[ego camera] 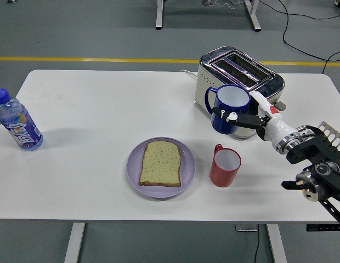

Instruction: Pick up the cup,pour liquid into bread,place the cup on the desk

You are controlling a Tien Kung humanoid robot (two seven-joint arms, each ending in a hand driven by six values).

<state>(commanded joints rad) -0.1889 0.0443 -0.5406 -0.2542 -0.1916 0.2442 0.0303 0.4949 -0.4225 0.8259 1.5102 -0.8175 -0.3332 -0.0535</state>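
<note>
White table [104,98], grey floor w/ yellow line behind. Right hand [248,118]: fingers wrapped round blue cup [229,108], held upright in front of toaster [240,76], handle to left; it is lifted clear of table. Red cup [225,166]: on table just below hand, empty inside. Bread [160,163]: 1 slice on purple plate [134,170], left of red cup. Bottle [16,120]: blue cap, far left edge, well apart. Metal rack [330,135]: far right edge.

Right robot hand [239,118] closed, arm extended.
</note>
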